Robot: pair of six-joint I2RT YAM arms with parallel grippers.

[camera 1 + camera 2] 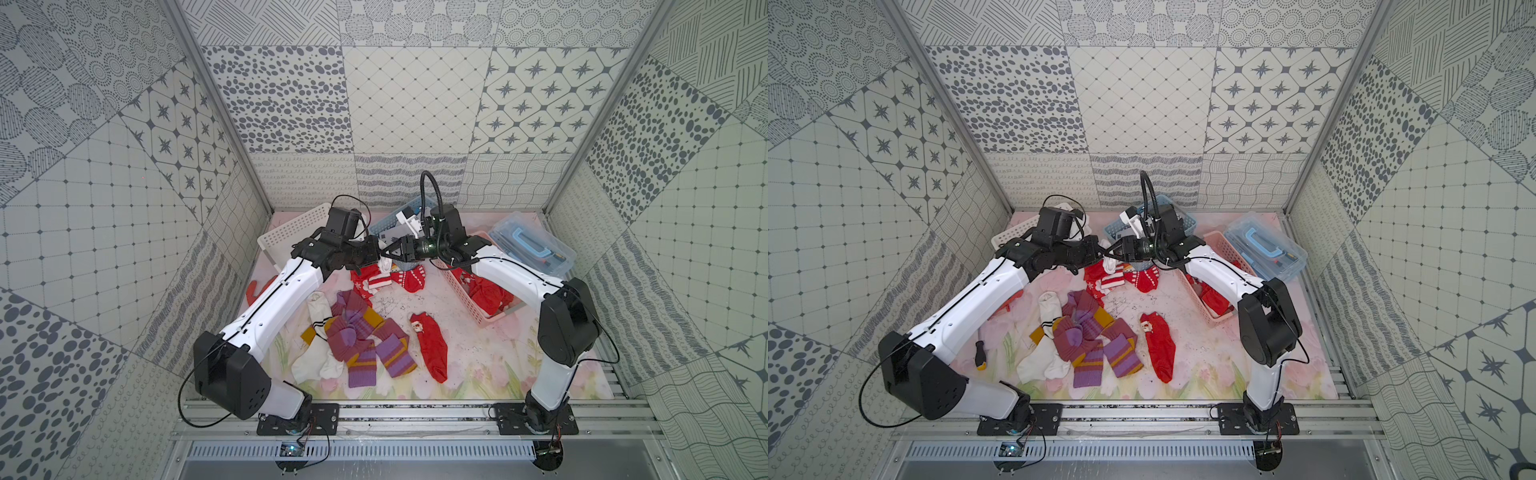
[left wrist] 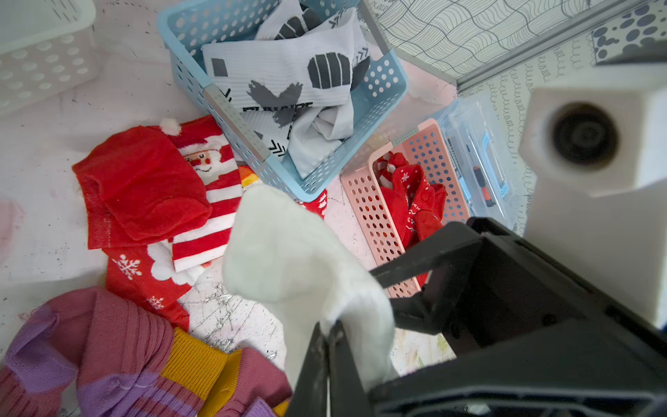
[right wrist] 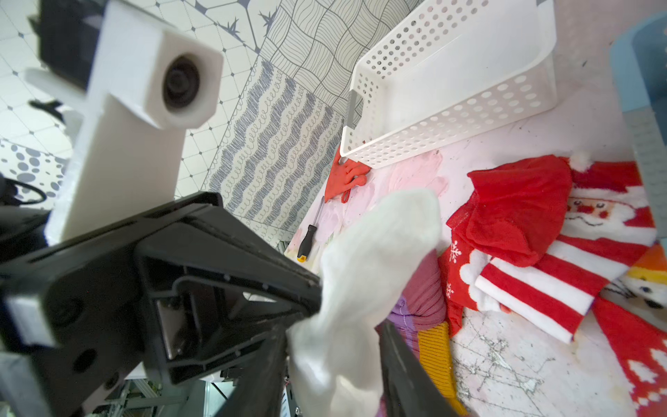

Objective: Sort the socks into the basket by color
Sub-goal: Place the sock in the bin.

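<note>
A plain white sock [image 2: 288, 260] hangs above the table between both arms. My left gripper [image 2: 329, 326] is shut on one end of it. My right gripper [image 3: 334, 326] has a finger against each side of the same sock [image 3: 368, 267]. In both top views the two grippers meet tip to tip [image 1: 384, 254] in front of the blue basket [image 1: 399, 214]. That blue basket [image 2: 361, 119] holds white socks with grey-black patterns [image 2: 288, 83]. The pink basket [image 2: 364, 202] holds red socks [image 2: 408, 202]. Red socks [image 1: 390, 278], purple-mauve striped socks [image 1: 365, 345] and white socks [image 1: 316, 353] lie loose on the table.
A white basket [image 3: 451, 119] stands at the back left with nothing in it. An orange glove [image 3: 343, 177] lies by its corner, and a screwdriver [image 1: 980, 353] lies under the left arm. A clear plastic tool box [image 1: 532, 245] sits at the back right. One long red sock [image 1: 432, 349] lies alone in the middle.
</note>
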